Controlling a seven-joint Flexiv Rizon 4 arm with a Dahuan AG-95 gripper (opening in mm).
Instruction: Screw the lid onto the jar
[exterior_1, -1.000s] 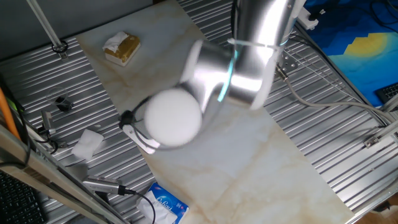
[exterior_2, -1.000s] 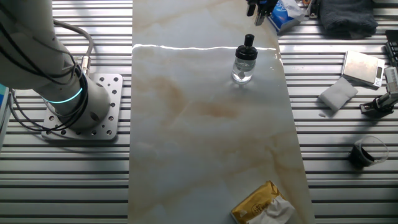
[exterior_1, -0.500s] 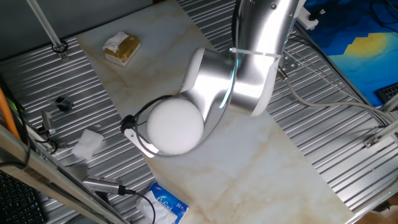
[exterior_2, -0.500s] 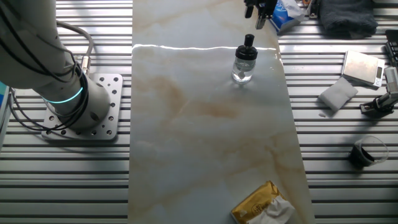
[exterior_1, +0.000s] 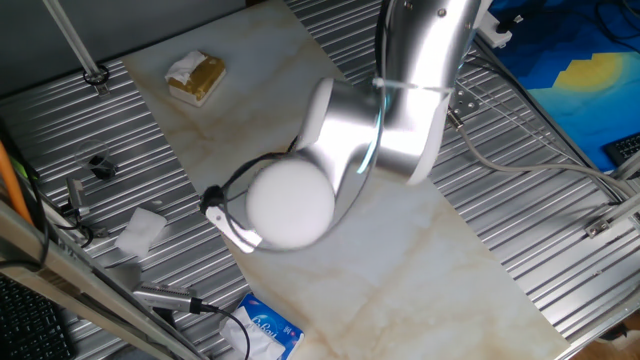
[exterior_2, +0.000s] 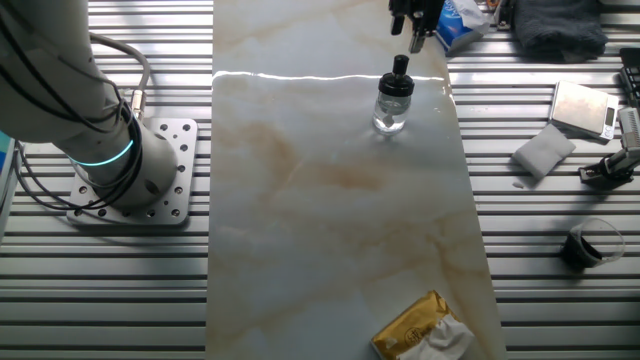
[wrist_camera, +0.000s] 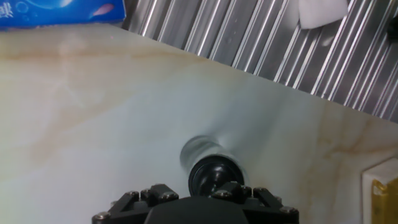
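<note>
The jar (exterior_2: 391, 111) stands upright near the far edge of the marble desk (exterior_2: 330, 220) with the lid (exterior_2: 400, 68) on top, the tool (exterior_2: 414, 22) hovering just above it, empty-looking, its fingers apart

Lid (exterior_2: 400, 66) on jar (exterior_2: 391, 105), gripper (exterior_2: 414, 22) above.
</note>
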